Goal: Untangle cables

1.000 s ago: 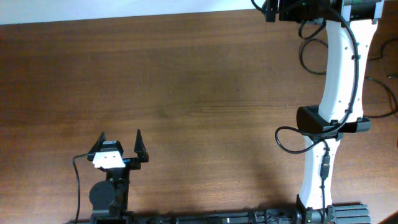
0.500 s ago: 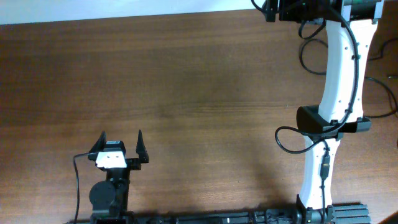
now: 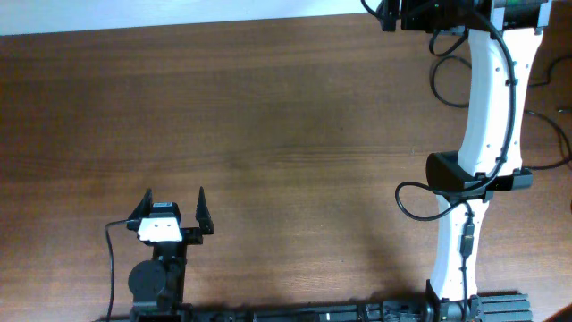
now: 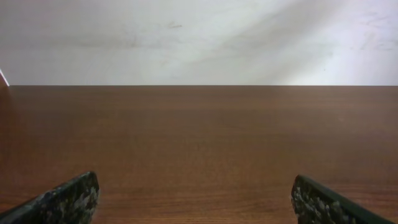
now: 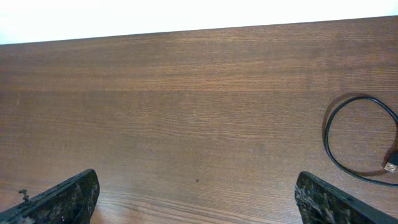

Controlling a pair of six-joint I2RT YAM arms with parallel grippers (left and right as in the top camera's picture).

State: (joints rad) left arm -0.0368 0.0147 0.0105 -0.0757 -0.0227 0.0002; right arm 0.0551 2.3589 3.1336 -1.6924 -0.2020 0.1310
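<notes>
A: At far right of the right wrist view: 1 thin black cable point(image 5: 326, 132), loose round loop, small plug end, flat on the table point(image 5: 186, 93).
B: Table surface?
A: Brown wood grain, matte. Right gripper point(image 5: 196, 179) spread wide, nothing held; cable lies outside its reach, not touching. Left gripper point(image 3: 173, 195) equally wide, nothing held, dark speckled fingers point(image 4: 68, 199).
</notes>
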